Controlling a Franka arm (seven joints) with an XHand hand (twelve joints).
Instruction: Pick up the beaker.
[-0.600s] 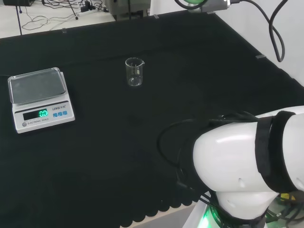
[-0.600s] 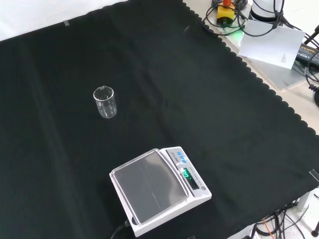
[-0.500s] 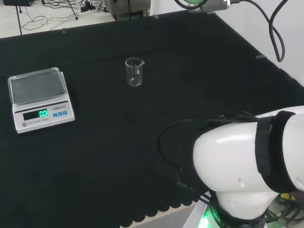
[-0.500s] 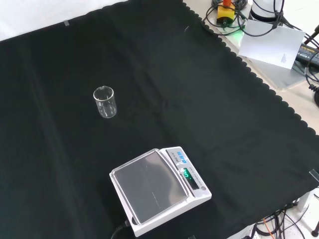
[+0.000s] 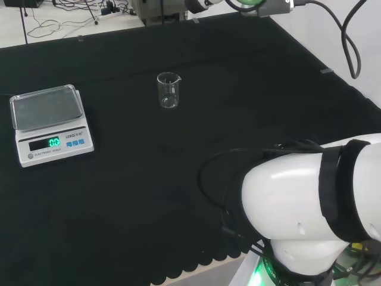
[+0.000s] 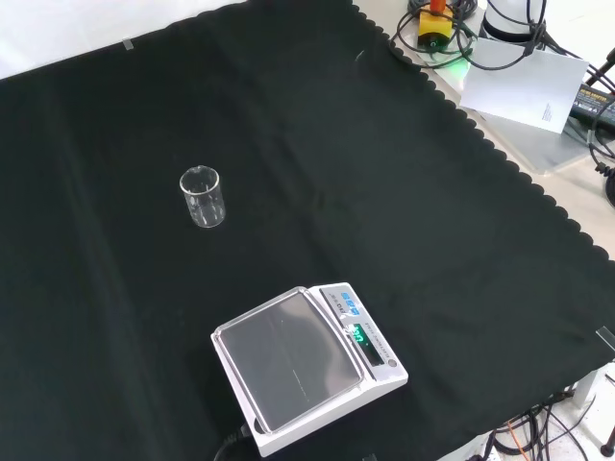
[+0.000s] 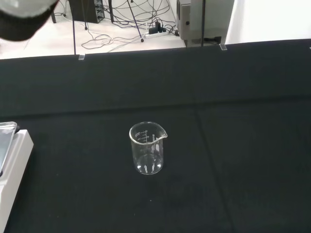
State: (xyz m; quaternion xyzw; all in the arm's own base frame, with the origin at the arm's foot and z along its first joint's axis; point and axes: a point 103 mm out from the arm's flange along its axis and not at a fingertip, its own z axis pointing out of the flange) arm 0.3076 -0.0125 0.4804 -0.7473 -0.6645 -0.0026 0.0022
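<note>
Beaker untouched, arm only just starting to stir

The clear beaker (image 5: 168, 90) stands upright and looks empty on the black cloth (image 5: 250, 95), well apart from the scale (image 5: 49, 123), which sits to its left in the head view. Compared with half a second ago, the only change is at the top edge of the head view, where a bit of the dark and white hand has slid into sight; beaker and scale haven't budged. A blurred bit of the hand (image 7: 22, 17) shows in the wrist view, but whether its fingers are spread or curled can't be told. Looks like the approach has barely begun, so the whole reach and grasp is still to do.
</note>
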